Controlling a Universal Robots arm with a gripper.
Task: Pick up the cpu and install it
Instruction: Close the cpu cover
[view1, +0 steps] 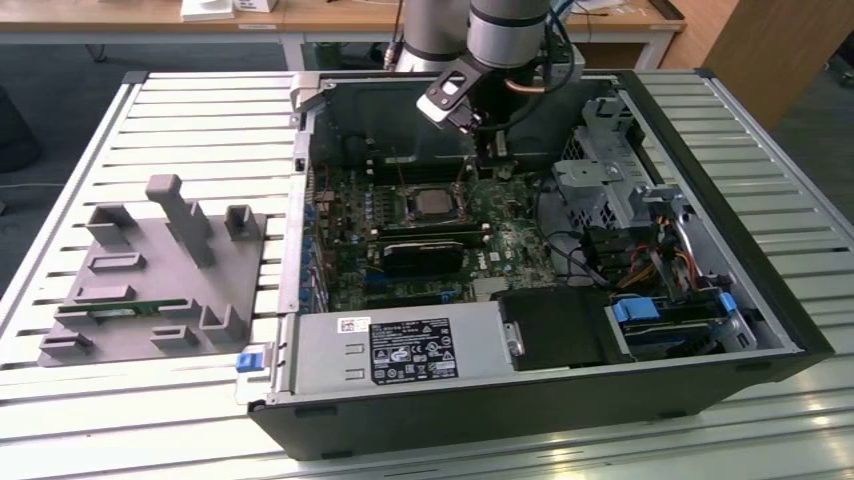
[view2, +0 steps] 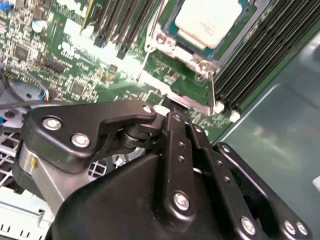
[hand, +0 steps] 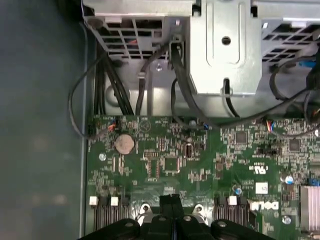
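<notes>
gripper (hand: 170, 201) fingers pressed together, holding nothing, tips low over the green motherboard (hand: 170, 160), just beside the socket (view2: 200, 65) where the cpu (view2: 210, 20) lies seated

Silver-grey cpu (view2: 210, 20), green motherboard (hand: 170, 150), black tool (hand: 171, 205), grey tray (view1: 134, 275).

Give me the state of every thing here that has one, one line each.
cpu, seated in the socket of the motherboard.
hand, shut, over the motherboard beside the socket.
computer case, lying on its side, side panel off.
memory stick, lying flat in the grey tray outside the case.
</notes>
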